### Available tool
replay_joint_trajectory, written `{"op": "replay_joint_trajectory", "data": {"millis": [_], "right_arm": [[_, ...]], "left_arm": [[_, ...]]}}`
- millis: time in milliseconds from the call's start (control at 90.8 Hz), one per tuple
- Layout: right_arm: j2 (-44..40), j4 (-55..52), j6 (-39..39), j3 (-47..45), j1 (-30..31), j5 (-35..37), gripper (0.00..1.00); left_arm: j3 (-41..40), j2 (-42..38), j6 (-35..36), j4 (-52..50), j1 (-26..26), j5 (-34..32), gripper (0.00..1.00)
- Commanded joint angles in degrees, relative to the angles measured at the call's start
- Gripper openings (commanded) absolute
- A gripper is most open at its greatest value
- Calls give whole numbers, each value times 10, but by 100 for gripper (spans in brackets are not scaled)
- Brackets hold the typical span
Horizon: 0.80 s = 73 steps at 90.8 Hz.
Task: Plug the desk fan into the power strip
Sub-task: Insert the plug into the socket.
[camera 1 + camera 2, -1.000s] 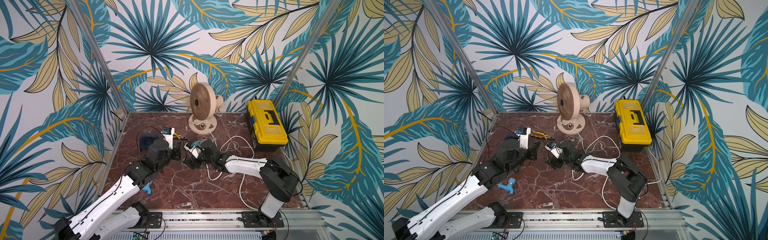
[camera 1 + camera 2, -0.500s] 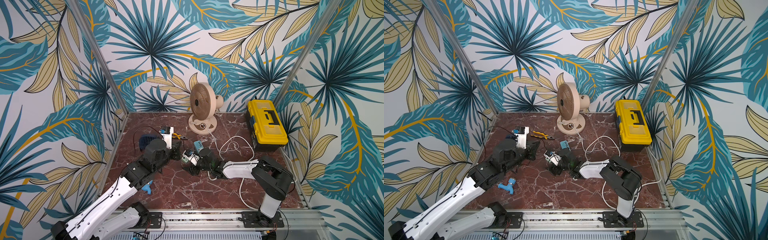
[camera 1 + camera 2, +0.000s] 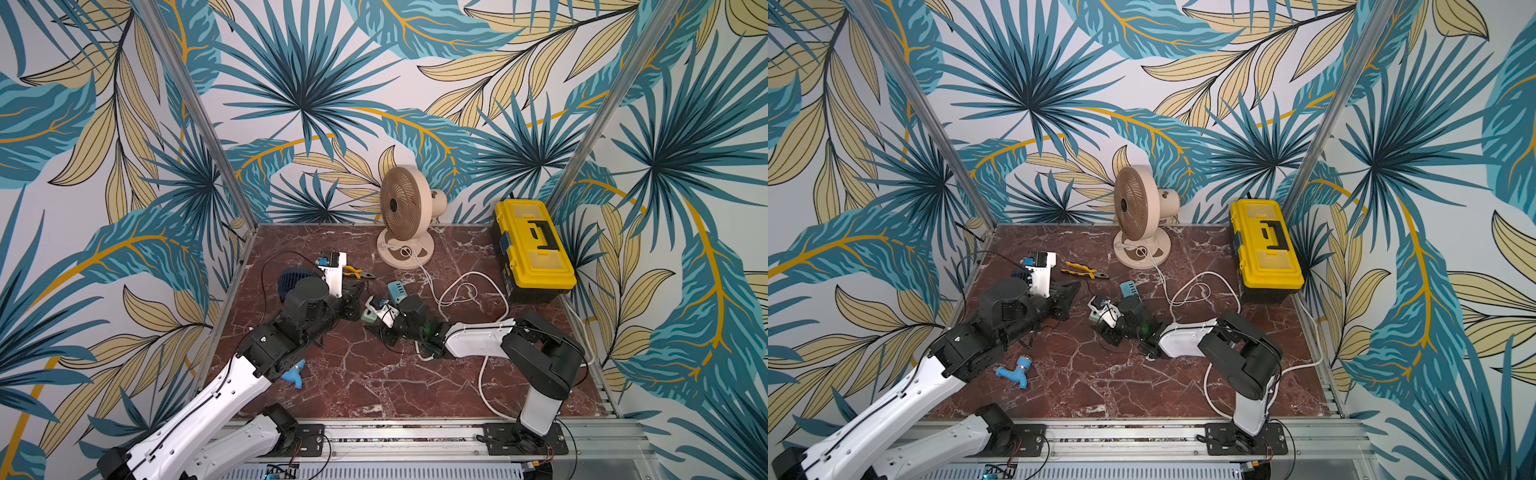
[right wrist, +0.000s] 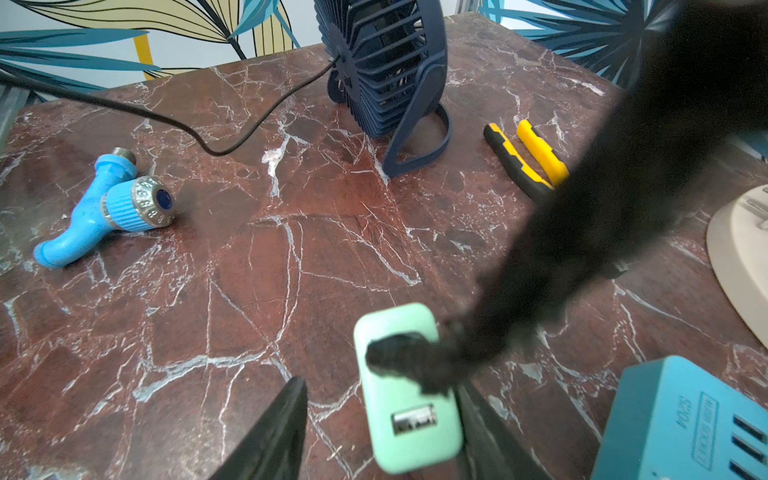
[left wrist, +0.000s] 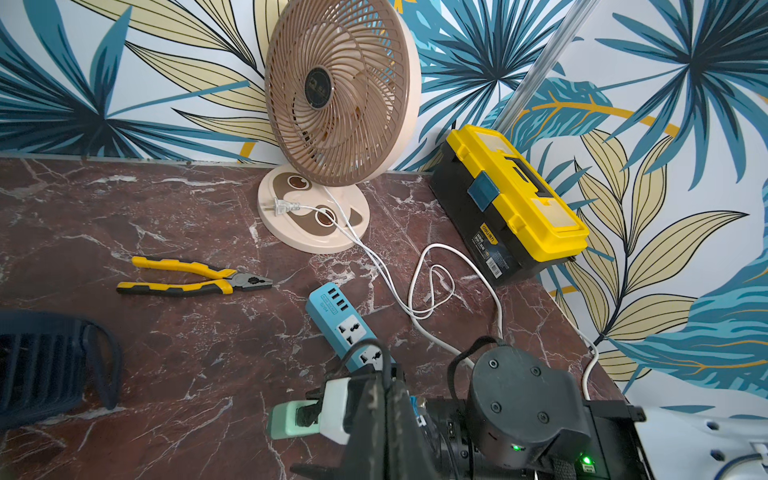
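Straddling mint-green adapter [image 4: 415, 432]: right tool [image 4: 378, 384], jaws apart, one each side.
Left tool [image 5: 384, 390]: together; tip meets black plug [image 4: 395, 353], grip blurred.
Power strip [image 5: 345, 328]: on bench [image 5: 187, 353], beside adapter, one end hidden.

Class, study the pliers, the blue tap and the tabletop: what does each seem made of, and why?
Pliers: dark metal head, matte; handles in yellow-and-black rubbery or plastic sleeves. Blue tap: glossy moulded plastic, with a shiny metal-looking knurled ring and threaded end. Tabletop: red-brown marble look with white veins; possibly printed laminate.
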Motion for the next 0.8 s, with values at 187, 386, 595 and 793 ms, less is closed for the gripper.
{"op": "replay_joint_trajectory", "data": {"millis": [187,386,595,793], "right_arm": [[10,0,5,5,2,15,42],[11,-40,7,24,2,-2,6],[-19,-79,22,27,2,1,1],[-48,-213,48,76,2,54,0]], "left_arm": [[25,-20,-8,11,3,4,0],[19,-30,-9,14,2,-9,0],[16,-29,0,19,2,-18,22],[13,-21,13,24,2,-74,68]]}}
